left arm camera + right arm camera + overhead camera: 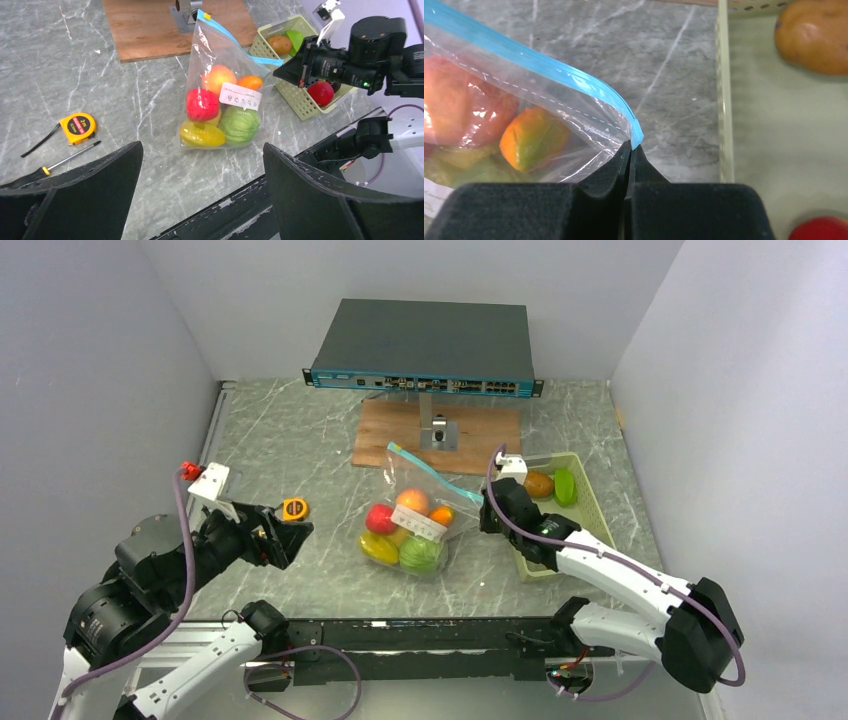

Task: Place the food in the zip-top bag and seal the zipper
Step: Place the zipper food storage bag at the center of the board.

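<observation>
Zip-top bag (415,525) at mid-worktop, mouth end toward the far edge and lifted off the marble worktop (300,440); teal-blue zipper (549,70) along the mouth, sealed or not along its length not discernible. Food (220,120) inside the bag: red apple (202,104), peach (218,77), orange (249,81), yellow piece (202,135), green cabbage (239,125), behind a white label (241,96). Right gripper (630,150) with fingers (599,175) pressed together, pinching the bag's corner just below the right end of the zipper. Left gripper (292,536) toward the left edge, well apart from the bag, fingers (95,192) spread, holding nothing. Pale green tray (295,102) by the right edge, with brown potato (540,483), green piece (565,486) and red piece (320,93). Yellow tape measure (77,127) and screwdriver (60,162) left of the bag. Network switch (425,345) above a wooden board (390,435) at the far edge
</observation>
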Action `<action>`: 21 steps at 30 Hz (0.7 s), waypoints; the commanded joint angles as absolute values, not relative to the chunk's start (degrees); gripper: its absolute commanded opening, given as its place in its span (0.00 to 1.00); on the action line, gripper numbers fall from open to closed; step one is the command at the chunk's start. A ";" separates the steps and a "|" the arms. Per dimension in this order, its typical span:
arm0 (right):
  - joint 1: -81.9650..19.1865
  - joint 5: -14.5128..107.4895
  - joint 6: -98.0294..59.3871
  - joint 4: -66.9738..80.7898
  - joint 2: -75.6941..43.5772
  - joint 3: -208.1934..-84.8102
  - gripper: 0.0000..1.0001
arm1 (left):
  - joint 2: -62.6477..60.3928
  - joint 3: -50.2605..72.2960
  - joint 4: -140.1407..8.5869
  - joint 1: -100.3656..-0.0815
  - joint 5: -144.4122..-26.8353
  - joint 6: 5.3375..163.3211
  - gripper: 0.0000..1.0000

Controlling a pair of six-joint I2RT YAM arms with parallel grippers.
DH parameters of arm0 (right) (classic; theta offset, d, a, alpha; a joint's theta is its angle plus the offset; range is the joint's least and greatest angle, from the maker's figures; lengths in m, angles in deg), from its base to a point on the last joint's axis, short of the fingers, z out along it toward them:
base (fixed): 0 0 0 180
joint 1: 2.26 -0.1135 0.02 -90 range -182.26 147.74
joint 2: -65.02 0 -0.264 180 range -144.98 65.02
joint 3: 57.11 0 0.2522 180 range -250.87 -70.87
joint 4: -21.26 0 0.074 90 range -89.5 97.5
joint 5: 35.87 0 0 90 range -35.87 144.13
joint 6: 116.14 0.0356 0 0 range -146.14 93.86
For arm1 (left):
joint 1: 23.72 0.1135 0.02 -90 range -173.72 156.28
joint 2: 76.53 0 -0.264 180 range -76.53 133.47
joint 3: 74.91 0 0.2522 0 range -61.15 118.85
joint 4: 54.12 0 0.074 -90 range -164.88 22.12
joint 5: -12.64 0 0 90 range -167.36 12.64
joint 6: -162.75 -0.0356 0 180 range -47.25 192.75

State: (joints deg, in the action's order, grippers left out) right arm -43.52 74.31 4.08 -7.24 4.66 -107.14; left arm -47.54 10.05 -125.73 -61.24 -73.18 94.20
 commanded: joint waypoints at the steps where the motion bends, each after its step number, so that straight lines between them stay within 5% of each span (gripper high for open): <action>1: -43.02 78.61 7.54 -11.89 3.49 -108.83 0.00 | -48.96 9.10 -122.24 -61.05 -74.24 98.00 0.95; 16: -43.29 70.01 18.93 -17.89 23.41 -99.73 0.01 | -51.83 10.90 -120.99 -61.03 -73.77 100.23 0.96; 21: -43.21 68.85 14.75 -16.04 26.07 -100.52 0.32 | -53.07 9.82 -119.91 -61.00 -72.37 100.58 0.96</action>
State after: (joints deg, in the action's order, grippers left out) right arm -43.28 70.66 16.65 -16.92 25.36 -98.96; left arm -51.91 9.37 -123.17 -61.24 -73.44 99.45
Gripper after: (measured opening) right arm 0.214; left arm 0.956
